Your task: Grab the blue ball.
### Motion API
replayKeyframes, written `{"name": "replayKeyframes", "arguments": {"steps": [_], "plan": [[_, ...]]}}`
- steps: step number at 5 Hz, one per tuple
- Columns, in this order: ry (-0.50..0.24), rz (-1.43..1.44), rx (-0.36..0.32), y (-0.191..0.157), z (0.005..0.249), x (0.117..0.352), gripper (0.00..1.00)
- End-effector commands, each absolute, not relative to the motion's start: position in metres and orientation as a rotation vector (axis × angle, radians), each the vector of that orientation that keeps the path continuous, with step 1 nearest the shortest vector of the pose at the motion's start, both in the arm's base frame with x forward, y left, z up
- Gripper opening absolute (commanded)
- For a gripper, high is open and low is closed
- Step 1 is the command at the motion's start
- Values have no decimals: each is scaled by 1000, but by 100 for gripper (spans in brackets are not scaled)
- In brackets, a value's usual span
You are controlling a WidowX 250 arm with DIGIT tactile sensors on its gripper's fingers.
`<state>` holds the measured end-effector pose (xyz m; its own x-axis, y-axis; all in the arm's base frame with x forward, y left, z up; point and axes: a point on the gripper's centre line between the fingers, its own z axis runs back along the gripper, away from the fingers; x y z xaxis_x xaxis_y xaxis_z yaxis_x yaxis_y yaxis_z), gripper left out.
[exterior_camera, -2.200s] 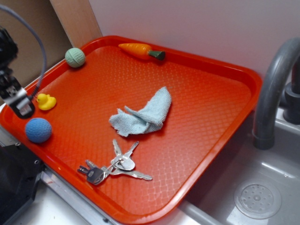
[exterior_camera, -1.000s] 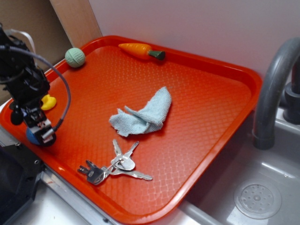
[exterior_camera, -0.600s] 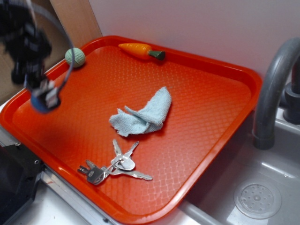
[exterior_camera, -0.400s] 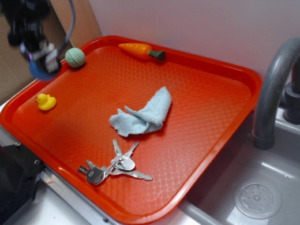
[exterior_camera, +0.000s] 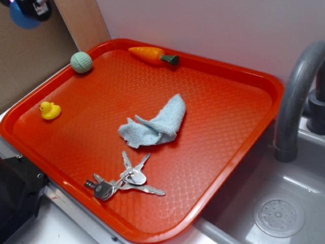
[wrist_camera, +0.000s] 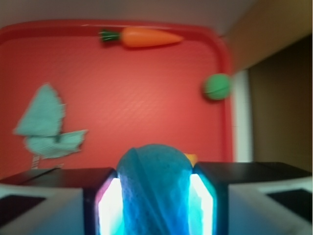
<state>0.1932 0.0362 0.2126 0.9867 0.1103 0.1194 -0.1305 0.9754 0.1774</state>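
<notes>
The blue ball (exterior_camera: 22, 19) hangs high above the tray's far-left corner, at the top-left edge of the exterior view, held in my gripper (exterior_camera: 31, 7), of which only the tip shows. In the wrist view the blue ball (wrist_camera: 155, 188) fills the gap between my two dark fingers, squeezed between the lit pads, so my gripper (wrist_camera: 155, 200) is shut on it. The red tray (exterior_camera: 223, 132) lies well below.
On the tray lie a pale green ball (exterior_camera: 81, 62), a toy carrot (exterior_camera: 150, 54), a yellow duck (exterior_camera: 50, 110), a light blue cloth (exterior_camera: 155, 123) and a bunch of keys (exterior_camera: 124, 181). A grey faucet (exterior_camera: 297, 96) and sink (exterior_camera: 279, 213) stand at the right.
My gripper came down on the blue ball at the tray's left edge, shut on it, then lifted it up and away to the top-left. The duck shows again.
</notes>
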Motion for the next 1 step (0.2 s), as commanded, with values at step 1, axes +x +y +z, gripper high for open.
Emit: {"name": "replayKeyframes", "arguments": {"steps": [1], "plan": [[-169, 94, 167, 32, 220, 192, 0]]}}
